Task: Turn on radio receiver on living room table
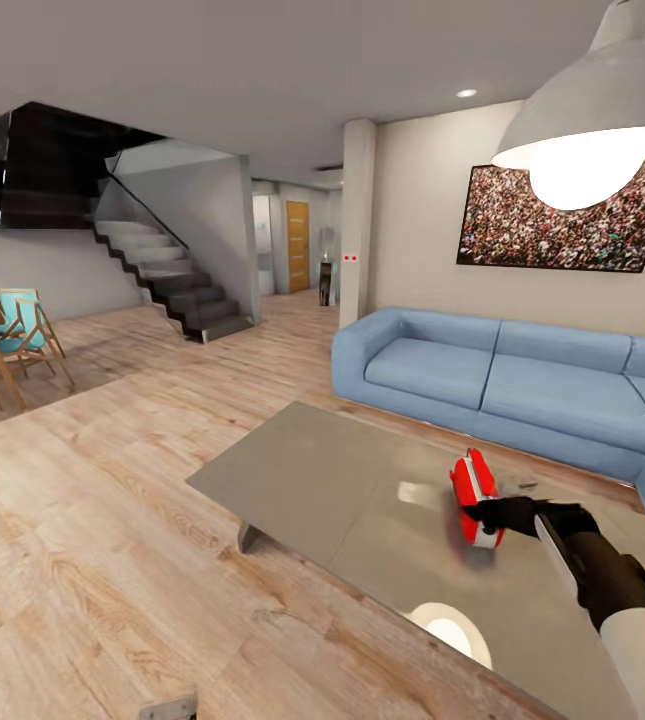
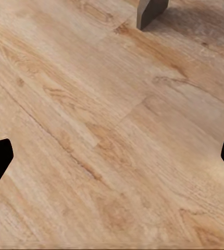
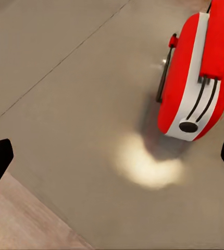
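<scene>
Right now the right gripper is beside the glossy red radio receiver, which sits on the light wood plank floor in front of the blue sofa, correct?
Not quite. The glossy red radio receiver sits on the glossy grey-beige coffee table, not the floor, as the head view shows. The right gripper is indeed beside it, in front of the blue sofa.

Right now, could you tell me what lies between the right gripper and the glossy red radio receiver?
Bare grey-beige table top, seen in the right wrist view, separates the right gripper from the radio receiver.

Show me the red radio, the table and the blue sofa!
radio receiver (image 1: 474,482): head view, on its red side.
table (image 1: 302,470): head view, on the bare grey top.
sofa (image 1: 562,395): head view, on a blue seat cushion.
</scene>
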Available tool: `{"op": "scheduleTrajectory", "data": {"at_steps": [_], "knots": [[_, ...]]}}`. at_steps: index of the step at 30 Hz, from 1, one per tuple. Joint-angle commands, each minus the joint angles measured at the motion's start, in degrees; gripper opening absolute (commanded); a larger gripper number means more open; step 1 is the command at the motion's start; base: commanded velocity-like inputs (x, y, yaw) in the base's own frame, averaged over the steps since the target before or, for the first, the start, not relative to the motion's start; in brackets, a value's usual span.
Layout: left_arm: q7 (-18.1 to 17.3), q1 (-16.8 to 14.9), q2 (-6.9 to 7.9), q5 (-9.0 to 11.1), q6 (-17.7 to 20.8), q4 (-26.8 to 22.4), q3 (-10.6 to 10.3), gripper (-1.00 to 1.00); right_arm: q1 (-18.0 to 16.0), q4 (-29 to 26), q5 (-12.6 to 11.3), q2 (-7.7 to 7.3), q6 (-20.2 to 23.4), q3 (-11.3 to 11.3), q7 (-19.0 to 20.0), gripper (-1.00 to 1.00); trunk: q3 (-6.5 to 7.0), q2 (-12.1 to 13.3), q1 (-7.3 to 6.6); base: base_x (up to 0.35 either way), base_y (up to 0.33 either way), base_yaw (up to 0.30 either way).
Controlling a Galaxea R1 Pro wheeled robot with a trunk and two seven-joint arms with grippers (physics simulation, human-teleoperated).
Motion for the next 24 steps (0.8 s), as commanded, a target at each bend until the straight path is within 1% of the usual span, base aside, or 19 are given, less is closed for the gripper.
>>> {"op": "scheduleTrajectory", "data": {"at_steps": [1, 3, 4, 5, 6, 8, 11, 13, 14, 15, 16, 17, 18, 20, 24], "knots": [[-0.05, -0.01, 0.04, 0.00, -0.13, 0.63, -0.02, 1.00, -0.39, -0.06, -0.01, -0.19, 0.29, 0.00, 0.04, 1.00, 0.00, 0.00, 0.00, 0.000, 0.000, 0.000], [-0.16, -0.01, 0.10, 0.00, -0.37, 2.41, -0.06, 1.00, -1.68, -0.24, 0.04, -0.71, 0.83, 0.00, 0.10, 1.00, 0.00, 0.00, 0.00, 0.000, 0.000, 0.000], [-0.22, -0.03, 0.19, 0.00, -0.50, 3.73, -0.08, 1.00, -3.17, -0.38, 0.07, -1.11, 1.22, -0.01, 0.05, 1.00, 0.00, 0.00, 0.00, 0.000, 0.000, 0.000], [-0.23, -0.01, 0.23, -0.02, -0.52, 4.00, -0.08, 1.00, -3.60, -0.44, 0.06, -1.17, 1.27, -0.01, 0.05, 1.00, 0.00, 0.00, 0.00, 0.000, 0.000, 0.000], [-0.25, 0.01, 0.33, -0.04, -0.55, 4.67, -0.04, 1.00, -4.81, -0.58, -0.05, -1.38, 1.38, -0.01, 0.08, 1.00, 0.00, 0.00, 0.00, 0.000, 0.000, 0.000], [-0.25, 0.01, 0.43, -0.06, -0.53, 4.98, 0.04, 1.00, -5.31, -0.62, -0.16, -1.47, 1.39, 0.01, 0.10, 1.00, 0.00, 0.00, 0.00, 0.000, 0.000, 0.000], [-0.14, -0.01, 1.26, -0.07, -0.47, 6.64, 0.22, 1.00, -5.97, -0.64, -0.23, -1.33, 1.40, 0.23, 0.08, 1.00, 0.00, 0.00, 0.00, 0.000, 0.000, 0.000], [-0.04, -0.01, 2.38, -0.02, -0.52, 8.08, 0.28, 1.00, -6.08, -0.64, -0.19, -1.27, 1.40, 0.27, 0.06, 1.00, 0.00, 0.00, 0.00, 0.000, 0.000, 0.000], [0.01, -0.02, 3.93, 0.19, -0.79, 9.97, 0.33, 1.00, -6.14, -0.65, -0.12, -1.27, 1.40, 0.19, -0.01, 1.00, 0.00, 0.00, 0.00, 0.000, 0.000, 0.000], [-0.09, -0.03, 4.98, 0.31, -1.51, 11.71, 0.41, 1.00, -6.16, -0.66, -0.07, -1.31, 1.40, 0.15, -0.04, 1.00, 0.00, 0.00, 0.00, 0.000, 0.000, 0.000], [-0.15, -0.03, 5.94, 0.41, -3.13, 14.02, 0.44, 1.00, -6.18, -0.67, -0.04, -1.35, 1.40, 0.12, -0.03, 1.00, 0.00, 0.00, 0.00, 0.000, 0.000, 0.000], [-0.19, -0.03, 6.74, 0.49, -5.60, 16.34, 0.43, 1.00, -6.19, -0.66, -0.05, -1.37, 1.40, 0.11, 0.01, 1.00, 0.00, 0.00, 0.00, 0.000, 0.000, 0.000], [-0.17, -0.03, 7.23, 0.51, -8.16, 18.01, 0.47, 1.00, -6.19, -0.67, -0.14, -1.39, 1.42, 0.10, 0.05, 1.00, 0.00, 0.00, 0.00, 0.000, 0.000, 0.000], [-0.06, -0.02, 7.49, 0.51, -11.23, 19.75, 0.50, 1.00, -6.20, -0.67, -0.26, -1.33, 1.46, 0.16, 0.12, 1.00, 0.00, 0.00, 0.00, 0.000, 0.000, 0.000], [0.20, -0.01, 7.40, 0.52, -12.96, 20.71, 0.46, 1.00, -6.20, -0.66, -0.28, -1.28, 1.48, 0.16, 0.16, 1.00, 0.00, 0.00, 0.00, 0.043, -0.005, 0.000]]}}
